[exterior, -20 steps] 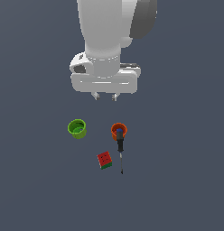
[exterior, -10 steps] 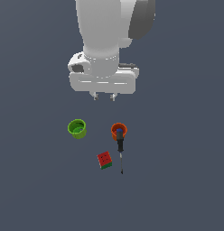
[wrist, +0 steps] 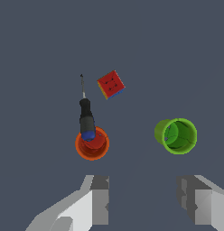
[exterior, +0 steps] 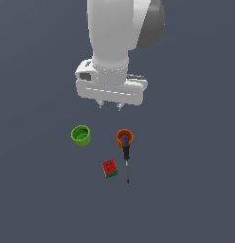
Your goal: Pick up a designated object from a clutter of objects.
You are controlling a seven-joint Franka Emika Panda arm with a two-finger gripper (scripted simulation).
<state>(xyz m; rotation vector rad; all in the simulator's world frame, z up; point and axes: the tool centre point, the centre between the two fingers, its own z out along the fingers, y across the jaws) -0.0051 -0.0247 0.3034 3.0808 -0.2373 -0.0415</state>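
Before you lower the arm, note that the small round orange-red plastic cup (exterior: 124, 138) stands upright on the dark grey floor, below the white two-fingered gripper (exterior: 110, 105) and offset toward the exterior view's right of its midline. The black-handled screwdriver with a blue end (exterior: 125, 153) rests that blue end on or inside the cup's rim, its long axis running away from the cup toward the viewer in the exterior view. The gripper hangs well above the clutter, touching nothing; its fingers (wrist: 99, 200) stand wide apart and hold nothing. Judged from the wrist view, the cup lies nearer one finger than the gap's centre, so expect a sideways correction. The green plastic cup (exterior: 81, 135) and the red-and-green cube (exterior: 109, 168) stand apart from the target.
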